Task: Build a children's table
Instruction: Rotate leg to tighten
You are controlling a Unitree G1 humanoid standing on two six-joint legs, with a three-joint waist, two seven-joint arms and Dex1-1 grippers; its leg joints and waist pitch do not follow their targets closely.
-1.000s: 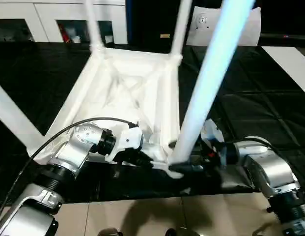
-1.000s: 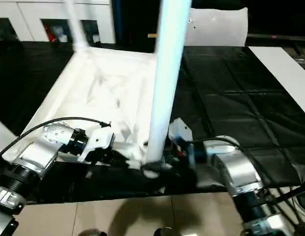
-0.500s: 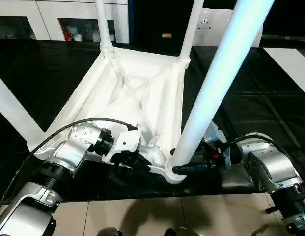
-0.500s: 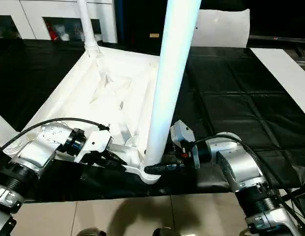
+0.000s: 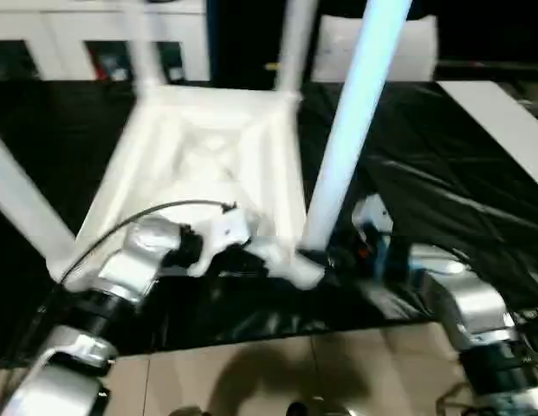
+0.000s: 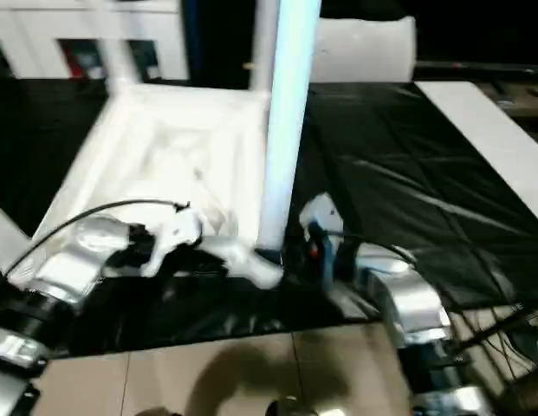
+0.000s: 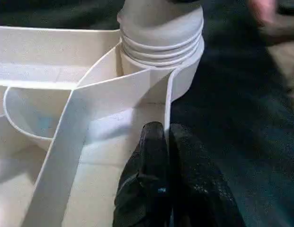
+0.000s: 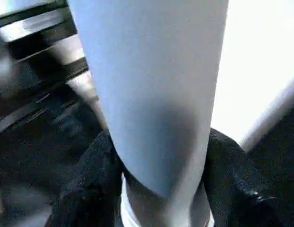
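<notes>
Table: the top (image 5: pixel 208 173) lies upside down on the black surface (image 5: pixel 442 173), ribbed underside up, in the middle of the scene and running from far to near.
Legs: three legs stand in the far-left, far-right and near-left corner sockets; the fourth leg (image 5: pixel 351 130) rises from the near-right socket (image 7: pixel 161 42), close in front of the robot.
Left fingers: the left gripper (image 7: pixel 168 142) has its black fingers (image 7: pixel 151 156) pressed shut on the thin rim wall of the top, just beside the near-right socket.
Right fingers: the right gripper (image 8: pixel 161 189) has one finger (image 8: pixel 94 184) on each side of the fourth leg at its base, closed against it.
What changed: over the last second the right fingers came in from a wider spread to sit tight on the leg, while the left grip on the rim stayed as it was. Both wrists have turned, and the near corner of the top now sits slightly differently against the grippers; part of that shift looks like head motion.
Meaning for the task: I judge the last leg is being worked into its socket, the left holding the top against the twist. The threaded collar still shows rings above the socket, so the leg may not be fully seated.
Risk: the top could slide on the slick surface if the rim grip slips.
</notes>
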